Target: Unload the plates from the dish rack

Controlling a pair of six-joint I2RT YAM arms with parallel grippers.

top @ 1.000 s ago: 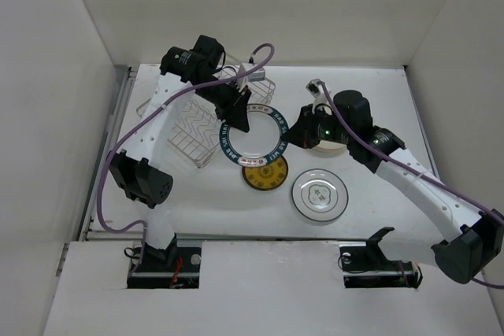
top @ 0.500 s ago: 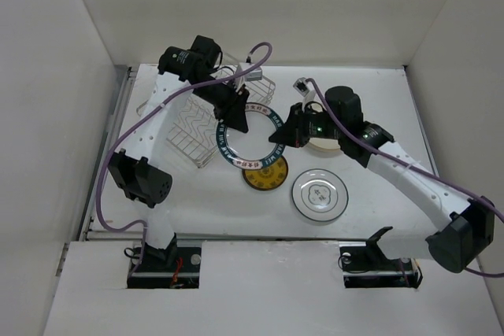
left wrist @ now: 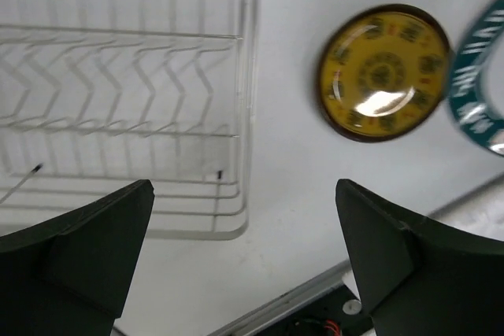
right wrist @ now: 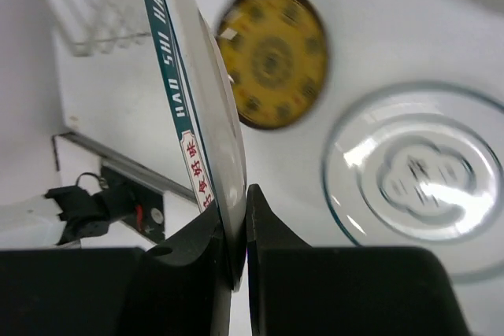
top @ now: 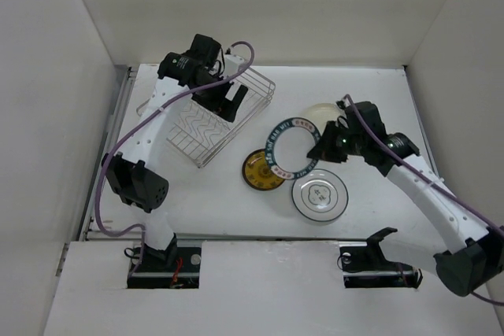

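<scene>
Pinching the teal-rim plate (top: 293,149) by its edge, the right hand (right wrist: 236,230) is shut tight on it, one finger on each face. The plate is up over the table (top: 378,92) & tipped. The yellow plate (top: 264,171) is just beside it on one side, the cream plate (top: 324,113) on the other, & the white plate (top: 320,197) is near, closer to the arms. Can't tell if its low edge touches anything.

It's prob hard & stiff and won't bend. It looks shiny, so slippy. It will break if it drops or bangs another plate. It's not light either, & w/ only one edge held, the weight pulls down, so it could swing or slide out. Best hold = the rim, well in past the lip, as it is now. Set it down slow & flat on a bare bit of table, not on a neighbour.

The dish rack (top: 206,120) sits at the far left, apart from the plates; no plates show in it. The left hand (top: 230,102) hangs over the rack, fingers spread wide, holding nothing.
</scene>
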